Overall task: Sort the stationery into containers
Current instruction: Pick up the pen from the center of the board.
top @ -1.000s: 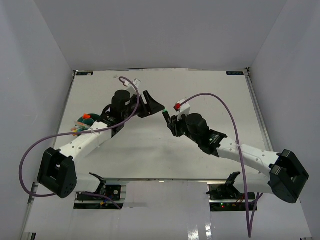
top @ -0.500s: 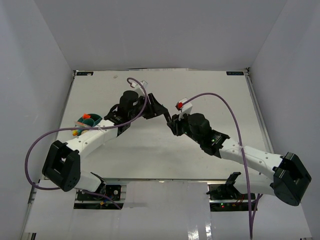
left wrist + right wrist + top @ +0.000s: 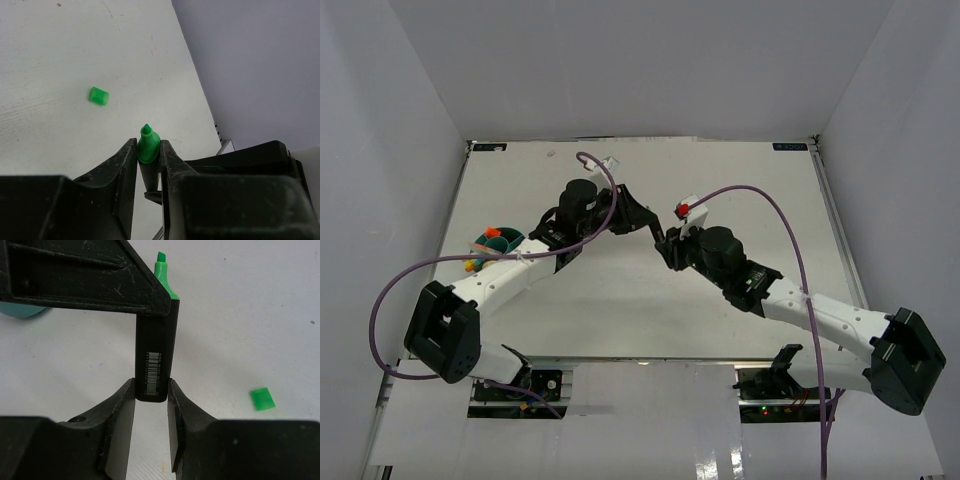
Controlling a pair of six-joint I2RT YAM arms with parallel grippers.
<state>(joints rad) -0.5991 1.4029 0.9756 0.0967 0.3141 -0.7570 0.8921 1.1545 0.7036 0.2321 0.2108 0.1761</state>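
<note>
Right wrist view: my right hand [image 3: 151, 402] pinches the base of the uncapped green highlighter [image 3: 154, 355], upright over the surface [image 3: 260, 315]. My left hand [image 3: 148, 154] clamps its green neck. Handover, I judge: the teal tub [image 3: 501, 241] sits on my left.

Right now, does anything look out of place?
Yes. The black marker, held by the left fingers and right fingers, is uncapped: its green tip is bare, and a green piece, likely its cap, lies loose on the table.

Scuffed matt fingers [image 3: 120, 415], marker [image 3: 155, 350] seemingly smooth plastic
</note>
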